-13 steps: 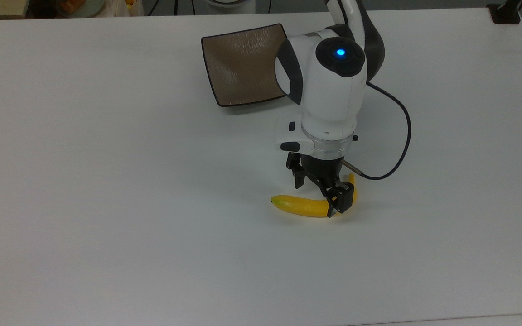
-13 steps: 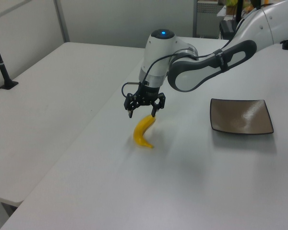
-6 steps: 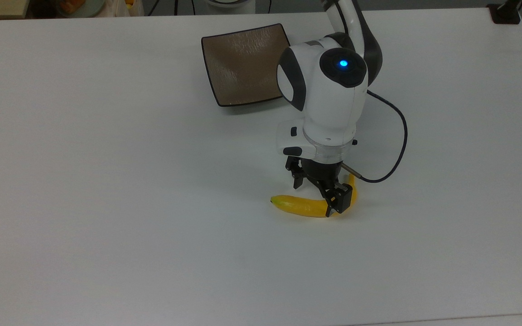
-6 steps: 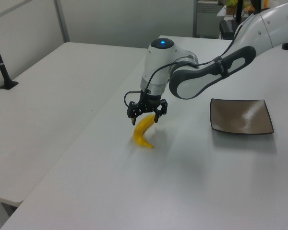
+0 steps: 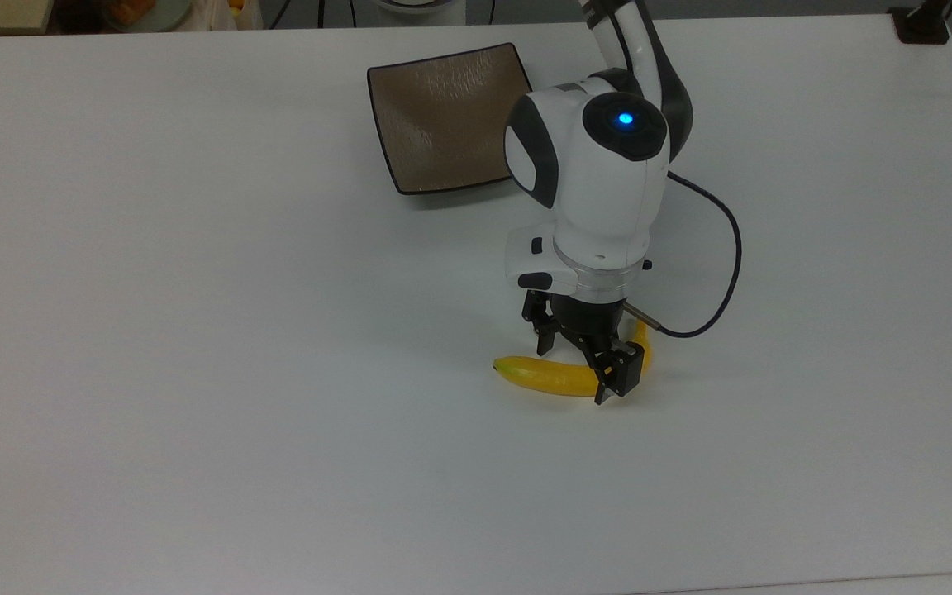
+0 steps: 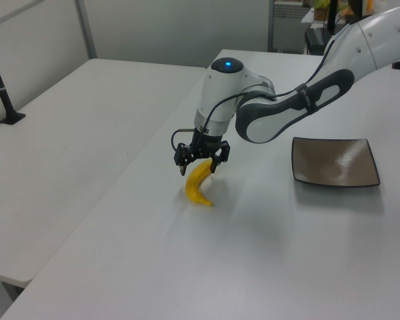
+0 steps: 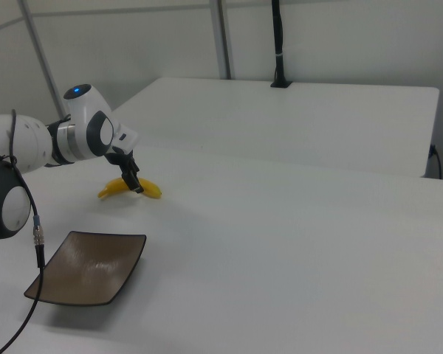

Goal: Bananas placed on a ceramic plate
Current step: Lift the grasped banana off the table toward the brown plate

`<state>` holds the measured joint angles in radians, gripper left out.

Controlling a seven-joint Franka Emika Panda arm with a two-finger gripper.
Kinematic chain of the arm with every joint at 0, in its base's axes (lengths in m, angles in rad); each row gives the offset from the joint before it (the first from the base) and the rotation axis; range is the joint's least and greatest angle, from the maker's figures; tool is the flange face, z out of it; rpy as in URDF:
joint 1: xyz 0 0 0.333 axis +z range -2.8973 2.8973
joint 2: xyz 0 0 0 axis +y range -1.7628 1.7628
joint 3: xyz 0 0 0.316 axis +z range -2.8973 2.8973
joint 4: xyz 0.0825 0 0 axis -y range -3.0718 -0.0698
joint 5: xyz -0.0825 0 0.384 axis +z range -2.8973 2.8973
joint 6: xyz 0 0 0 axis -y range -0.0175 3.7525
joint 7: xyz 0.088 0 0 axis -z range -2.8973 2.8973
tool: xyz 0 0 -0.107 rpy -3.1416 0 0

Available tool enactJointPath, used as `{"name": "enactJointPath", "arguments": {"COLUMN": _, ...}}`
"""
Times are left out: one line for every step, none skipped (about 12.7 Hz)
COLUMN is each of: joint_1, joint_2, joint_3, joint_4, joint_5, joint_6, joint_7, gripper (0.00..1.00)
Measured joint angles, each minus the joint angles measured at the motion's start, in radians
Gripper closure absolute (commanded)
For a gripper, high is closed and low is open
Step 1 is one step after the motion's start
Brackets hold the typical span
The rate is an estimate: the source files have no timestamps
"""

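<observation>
White tabletop (image 5: 195,330) is stretching across the whole scene, with a second pale table (image 7: 303,118) standing behind it in the right view. Over it, the white Franka arm (image 5: 600,173) with a glowing blue light on its top is reaching down from the far edge, a thin black cable (image 5: 724,273) looping off its wrist.

Well apart from the arm's tip, the square, glossy taupe-brown ceramic plate (image 5: 443,116) with a thin dark rim is sitting flat and bare on the table, toward the top view's upper middle.

The black two-finger gripper (image 5: 583,359) is pointing downward with its jaws spread apart, straddling the curved bright-yellow banana (image 5: 546,376) without pinching it. The banana is lying on the tabletop, near the top view's lower middle, its greenish end pointing to the top view's left and its thin stem curling up behind the gripper. In the left view the gripper (image 6: 199,160) is hanging right at the banana's (image 6: 197,187) upper end.
</observation>
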<state>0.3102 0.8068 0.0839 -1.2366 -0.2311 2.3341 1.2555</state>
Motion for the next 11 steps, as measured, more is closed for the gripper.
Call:
{"name": "enactJointPath", "arguments": {"joint_1": 0.000, "joint_2": 0.002, "joint_3": 0.000, "joint_4": 0.000, "joint_5": -0.011, "joint_6": 0.003, "joint_7": 0.007, "gripper": 0.32}}
{"name": "enactJointPath", "arguments": {"joint_1": 0.000, "joint_2": 0.002, "joint_3": 0.000, "joint_4": 0.000, "joint_5": -0.014, "joint_6": 0.003, "joint_7": 0.008, "gripper": 0.33}}
{"name": "enactJointPath", "arguments": {"joint_1": 0.000, "joint_2": 0.002, "joint_3": 0.000, "joint_4": 0.000, "joint_5": -0.014, "joint_6": 0.003, "joint_7": 0.009, "gripper": 0.36}}
{"name": "enactJointPath", "arguments": {"joint_1": 0.000, "joint_2": 0.003, "joint_3": 0.000, "joint_4": -0.001, "joint_5": -0.014, "joint_6": 0.003, "joint_7": 0.009, "gripper": 0.38}}
{"name": "enactJointPath", "arguments": {"joint_1": 0.000, "joint_2": 0.004, "joint_3": 0.000, "joint_4": -0.002, "joint_5": -0.014, "joint_6": 0.003, "joint_7": 0.009, "gripper": 0.44}}
{"name": "enactJointPath", "arguments": {"joint_1": 0.000, "joint_2": 0.005, "joint_3": 0.000, "joint_4": -0.003, "joint_5": -0.014, "joint_6": 0.003, "joint_7": 0.009, "gripper": 0.49}}
{"name": "enactJointPath", "arguments": {"joint_1": 0.000, "joint_2": 0.006, "joint_3": 0.000, "joint_4": -0.004, "joint_5": -0.017, "joint_6": 0.003, "joint_7": 0.009, "gripper": 0.58}}
{"name": "enactJointPath", "arguments": {"joint_1": 0.000, "joint_2": 0.006, "joint_3": 0.000, "joint_4": -0.005, "joint_5": -0.027, "joint_6": 0.003, "joint_7": 0.009, "gripper": 0.76}}
{"name": "enactJointPath", "arguments": {"joint_1": 0.000, "joint_2": 0.006, "joint_3": 0.000, "joint_4": -0.006, "joint_5": -0.032, "joint_6": 0.004, "joint_7": 0.009, "gripper": 0.87}}
{"name": "enactJointPath", "arguments": {"joint_1": 0.000, "joint_2": 0.006, "joint_3": 0.000, "joint_4": -0.006, "joint_5": -0.033, "joint_6": 0.004, "joint_7": 0.009, "gripper": 0.91}}
{"name": "enactJointPath", "arguments": {"joint_1": 0.000, "joint_2": 0.006, "joint_3": 0.000, "joint_4": -0.006, "joint_5": -0.033, "joint_6": 0.004, "joint_7": 0.009, "gripper": 0.94}}
